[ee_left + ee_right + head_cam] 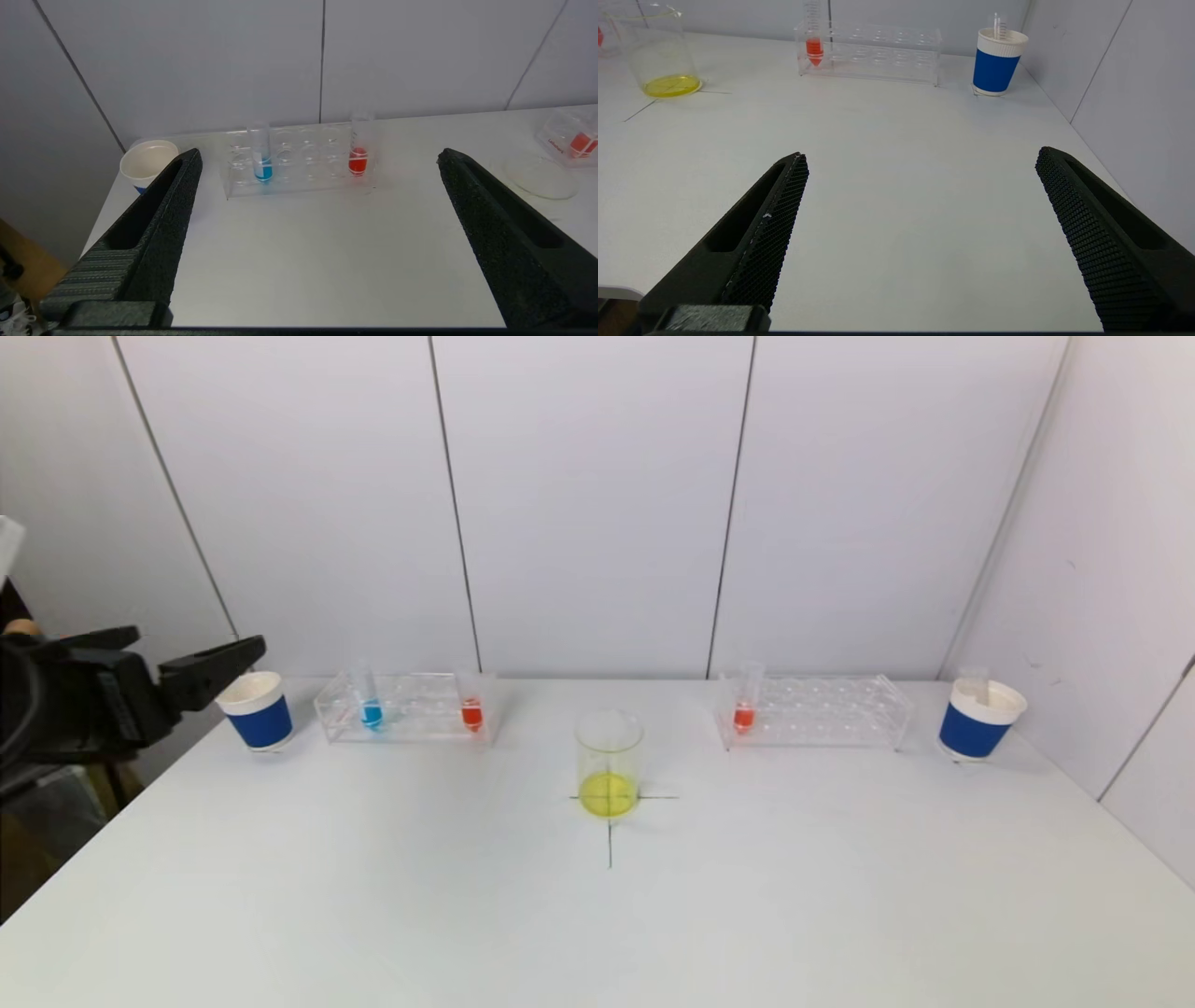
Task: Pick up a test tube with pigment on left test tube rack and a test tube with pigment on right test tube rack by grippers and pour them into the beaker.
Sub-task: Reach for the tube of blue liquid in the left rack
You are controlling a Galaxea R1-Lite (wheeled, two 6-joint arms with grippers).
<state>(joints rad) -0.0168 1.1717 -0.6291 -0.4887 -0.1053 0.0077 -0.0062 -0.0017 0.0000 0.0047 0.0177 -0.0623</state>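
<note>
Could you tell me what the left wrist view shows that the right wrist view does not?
Only the left wrist view shows the whole left rack with its blue tube, and the left cup. Only the right wrist view shows the right cup and the whole right rack. Both share the white table, the beaker and an open end effector, left and right.

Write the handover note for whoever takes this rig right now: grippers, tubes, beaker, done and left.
Left gripper: open, empty, raised at the table's left edge, facing the left rack.
Right gripper: open, empty, raised over the table's near right.
Left rack: blue tube, red tube.
Right rack: one red tube.
Beaker on the centre cross holds yellow liquid.
Done: nothing gripped.
Left: pick one tube per rack, pour both.
</note>
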